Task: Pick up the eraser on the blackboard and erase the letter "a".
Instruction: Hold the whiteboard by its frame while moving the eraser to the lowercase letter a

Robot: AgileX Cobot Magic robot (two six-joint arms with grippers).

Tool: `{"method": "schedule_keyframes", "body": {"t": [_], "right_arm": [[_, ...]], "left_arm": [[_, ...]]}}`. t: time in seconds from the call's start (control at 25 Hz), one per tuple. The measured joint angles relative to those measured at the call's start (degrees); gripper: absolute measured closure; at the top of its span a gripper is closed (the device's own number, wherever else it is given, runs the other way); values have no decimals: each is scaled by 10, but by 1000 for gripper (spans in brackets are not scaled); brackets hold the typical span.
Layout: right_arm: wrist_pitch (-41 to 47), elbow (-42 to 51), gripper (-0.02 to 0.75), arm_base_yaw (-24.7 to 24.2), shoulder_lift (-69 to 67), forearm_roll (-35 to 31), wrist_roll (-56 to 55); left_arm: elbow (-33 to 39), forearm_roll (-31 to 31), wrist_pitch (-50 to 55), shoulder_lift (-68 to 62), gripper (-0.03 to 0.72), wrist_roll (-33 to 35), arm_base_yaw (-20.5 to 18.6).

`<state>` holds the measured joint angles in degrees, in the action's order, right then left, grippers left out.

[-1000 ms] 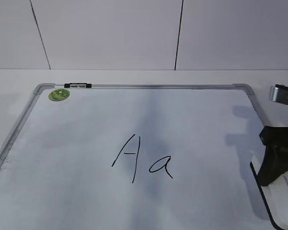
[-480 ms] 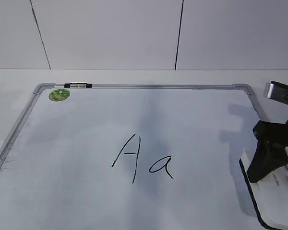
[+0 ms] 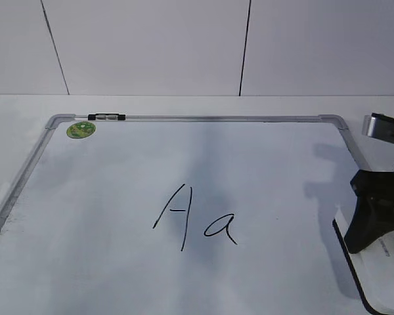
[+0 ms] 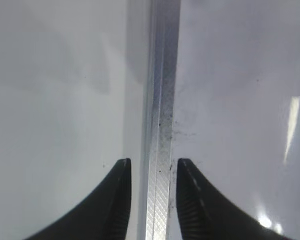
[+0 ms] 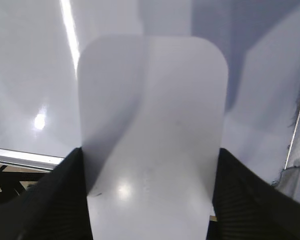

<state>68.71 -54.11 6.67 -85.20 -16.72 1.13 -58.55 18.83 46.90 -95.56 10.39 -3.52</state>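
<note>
In the exterior view you see the blackboard (image 3: 184, 119) lying flat, its silver frame running along the far edge, with a green sticker (image 3: 81, 129) and a small black-and-clear clip (image 3: 106, 117) at the far left corner. The letter "a" (image 3: 221, 227) sits near the board's middle, just right of a capital "A" (image 3: 173, 215) — both fully intact. At the right edge your right gripper (image 3: 379, 226) stands over the eraser (image 3: 383, 269), which lies well apart from the letter. A dark bit of the left arm shows at the left edge.

In the left wrist view your left gripper (image 4: 152, 195) has its jaws narrowly parted and holding nothing, straddling the board's frame strip (image 4: 160, 125).

In the right wrist view the eraser (image 5: 152, 135) fills the gap between the black fingers (image 5: 50, 200) — clamped on both long sides above the white board surface.
</note>
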Motion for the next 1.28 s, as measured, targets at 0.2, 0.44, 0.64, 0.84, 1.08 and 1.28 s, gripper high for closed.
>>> {"method": "schedule_keyframes", "body": {"t": [0.2,0.44,0.64,0.84,1.08,1.28], "right_arm": [[0,0,212,0,0,3,0],[-1,0,212,0,0,4,0],[-1,0,212,0,0,4,0],[-1,0,212,0,0,4,-1],[-1,0,212,0,0,4,-1],[-1,0,212,0,0,4,-1]], "left_arm": [[-9,0,4,-51,454,0,0],[-10,0,4,-88,454,0,0],[-13,-1,3,-92,454,0,12],[-16,-11,2,-105,461,0,24],[-24,-12,13,-108,533,0,26],[-40,-16,32,-115,570,0,26]]}}
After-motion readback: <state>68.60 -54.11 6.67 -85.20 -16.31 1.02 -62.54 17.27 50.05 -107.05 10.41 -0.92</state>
